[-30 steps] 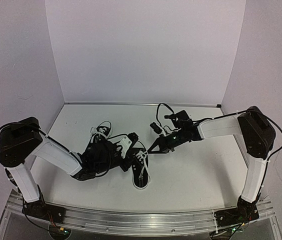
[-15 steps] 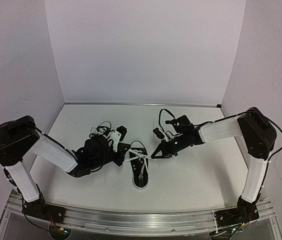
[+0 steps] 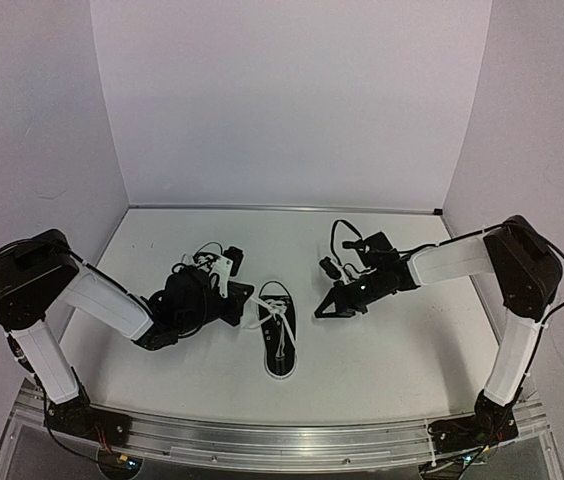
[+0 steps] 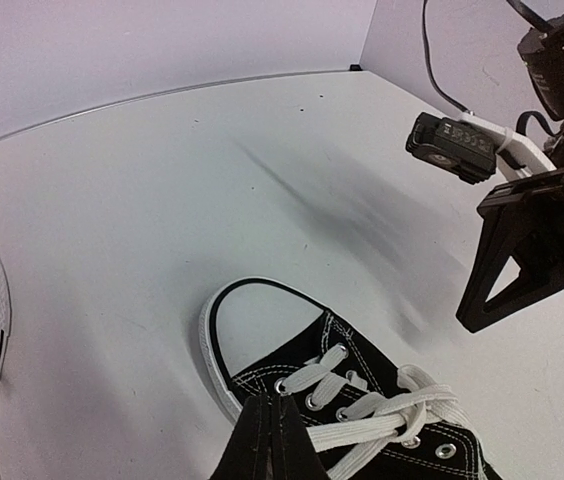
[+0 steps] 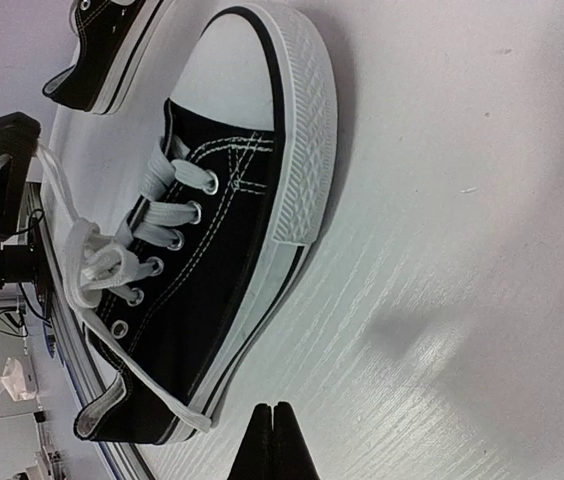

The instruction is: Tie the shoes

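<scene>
- near shoe, lower centre of top view: long axis runs frame bottom→top, heel at bottom, toe at top.
- laces bunched in loops mid-shoe; knot tight or loose, can't tell.
- L gripper: fingers together, a white lace pinched. Tip just beside shoe's upper-left, by the toe. Nearer arm.
- R gripper: fingers together, empty, right of toe, apart from shoe.
- 2nd shoe: further back, upper left in R wrist view, beyond L gripper; lace state unclear.
- my read: loops lie down-right of L tip, left of R tip. Only R must open before any grab.
</scene>
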Robot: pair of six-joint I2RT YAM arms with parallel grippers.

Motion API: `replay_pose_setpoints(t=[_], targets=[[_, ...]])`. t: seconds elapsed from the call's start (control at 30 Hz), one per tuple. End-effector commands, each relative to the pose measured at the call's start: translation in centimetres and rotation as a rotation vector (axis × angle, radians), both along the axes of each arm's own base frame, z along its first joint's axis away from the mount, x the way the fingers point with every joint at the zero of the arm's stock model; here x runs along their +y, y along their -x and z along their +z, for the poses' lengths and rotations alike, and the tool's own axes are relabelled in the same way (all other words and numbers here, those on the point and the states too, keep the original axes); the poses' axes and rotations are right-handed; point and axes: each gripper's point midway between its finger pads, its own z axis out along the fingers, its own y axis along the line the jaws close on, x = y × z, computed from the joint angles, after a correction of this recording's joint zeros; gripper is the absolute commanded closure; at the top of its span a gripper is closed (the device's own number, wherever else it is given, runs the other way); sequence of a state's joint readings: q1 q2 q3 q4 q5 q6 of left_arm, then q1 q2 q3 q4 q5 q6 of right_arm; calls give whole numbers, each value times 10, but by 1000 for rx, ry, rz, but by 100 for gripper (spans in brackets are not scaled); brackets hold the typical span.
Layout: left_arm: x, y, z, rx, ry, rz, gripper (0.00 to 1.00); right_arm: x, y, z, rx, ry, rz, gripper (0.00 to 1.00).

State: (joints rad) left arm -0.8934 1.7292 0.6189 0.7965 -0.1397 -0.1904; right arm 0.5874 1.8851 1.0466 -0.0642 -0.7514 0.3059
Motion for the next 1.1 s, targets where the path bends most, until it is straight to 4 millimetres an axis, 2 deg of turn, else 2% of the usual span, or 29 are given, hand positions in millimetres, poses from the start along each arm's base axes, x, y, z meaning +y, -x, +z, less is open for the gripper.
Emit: replay_pose_setpoints(t=[0.0, 0.03, 0.13, 0.2, 0.27, 0.43, 0.63, 0.8, 1.07], targets=[[-8, -1, 7, -1, 54, -40, 100, 13, -2, 31, -47, -95, 56, 100], [-11, 1, 6, 2, 58, -57, 100, 16, -4, 36, -54, -112, 61, 95], [-17, 2, 4, 4, 66, -82, 100, 26, -13, 50, -65, -155, 64, 68], [-18, 3, 3, 5, 66, -90, 100, 30, -18, 52, -56, -168, 61, 59], [-18, 5, 2, 1, 58, -99, 100, 34, -20, 49, -37, -173, 61, 55], [-15, 11, -4, 8, 21, -123, 100, 43, -29, 46, -27, -198, 66, 52], [-15, 24, -18, 26, -45, -195, 100, 48, -28, 35, 12, -202, 78, 52], [-13, 29, -32, 52, -118, -226, 100, 53, -27, 30, 32, -207, 87, 48], [-9, 34, -38, 49, -151, -247, 100, 63, -28, 27, 59, -225, 95, 47]])
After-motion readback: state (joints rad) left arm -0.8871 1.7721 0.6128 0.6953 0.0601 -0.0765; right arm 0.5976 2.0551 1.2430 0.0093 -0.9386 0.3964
